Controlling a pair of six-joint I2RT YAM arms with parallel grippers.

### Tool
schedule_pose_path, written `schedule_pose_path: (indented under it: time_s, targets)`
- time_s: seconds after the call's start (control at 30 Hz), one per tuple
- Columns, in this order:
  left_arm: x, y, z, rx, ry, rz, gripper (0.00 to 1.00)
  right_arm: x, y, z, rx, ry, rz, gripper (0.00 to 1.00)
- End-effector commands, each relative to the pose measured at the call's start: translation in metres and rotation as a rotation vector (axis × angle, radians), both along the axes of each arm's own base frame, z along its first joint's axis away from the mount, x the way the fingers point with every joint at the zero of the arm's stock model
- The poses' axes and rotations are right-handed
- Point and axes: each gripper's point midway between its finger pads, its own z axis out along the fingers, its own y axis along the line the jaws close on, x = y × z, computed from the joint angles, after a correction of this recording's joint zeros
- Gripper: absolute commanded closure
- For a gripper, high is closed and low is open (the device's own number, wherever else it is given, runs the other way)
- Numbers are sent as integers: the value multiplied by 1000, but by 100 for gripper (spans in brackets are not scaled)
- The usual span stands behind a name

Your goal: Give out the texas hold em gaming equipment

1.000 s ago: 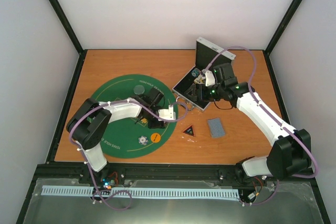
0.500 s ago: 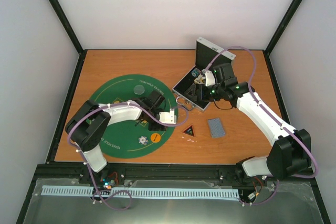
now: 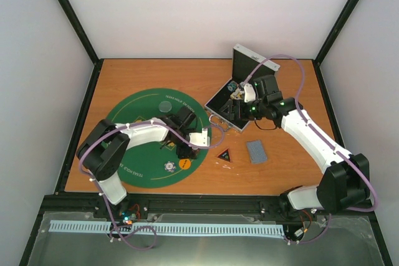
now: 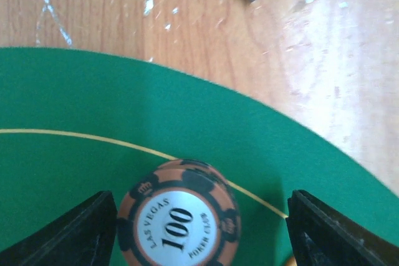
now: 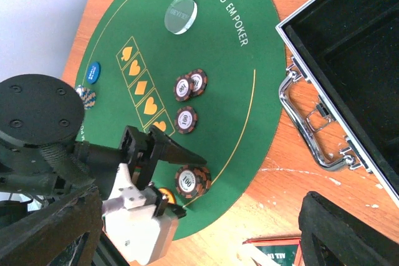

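My left gripper (image 4: 201,219) is open and low over the green mat, with a short stack of brown-and-black "100" poker chips (image 4: 177,216) standing between its fingers. The stack is close to the left finger (image 4: 87,232) and well apart from the right one. In the top view this gripper (image 3: 182,147) is at the mat's near right part, beside the orange disc (image 3: 184,164) and a white chip (image 3: 168,166). The clear disc (image 3: 166,106), black triangular marker (image 3: 225,154) and grey-blue cards (image 3: 256,152) lie flat. My right gripper (image 3: 239,108) hovers open and empty by the case.
The open silver case (image 3: 218,99) stands right of the round green mat (image 3: 134,154), its handle (image 5: 305,116) facing the mat. More brown chips (image 5: 190,83) and a blue chip (image 5: 93,71) lie on the felt. Black frame posts ring the table.
My left gripper has shifted a little toward the near right edge of the mat. The right arm has not moved.
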Motion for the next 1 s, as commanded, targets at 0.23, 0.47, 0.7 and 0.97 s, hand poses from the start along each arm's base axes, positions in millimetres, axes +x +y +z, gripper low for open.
schedule_pose_path:
  time_s: [0.23,0.47,0.7,0.97]
  targets:
    - [-18,-20,110,-229,-16,-87,3,8,-18,31,-5,-103,-50,15]
    - [74,33,129,-222,-103,209,6,4,-22,30,-11,-106,-54,15]
    - [155,87,76,-48,-59,613,30,1,-24,27,-13,-105,-50,14]
    - [144,86,31,-8,-2,667,19,0,-26,21,-20,-97,-50,15]
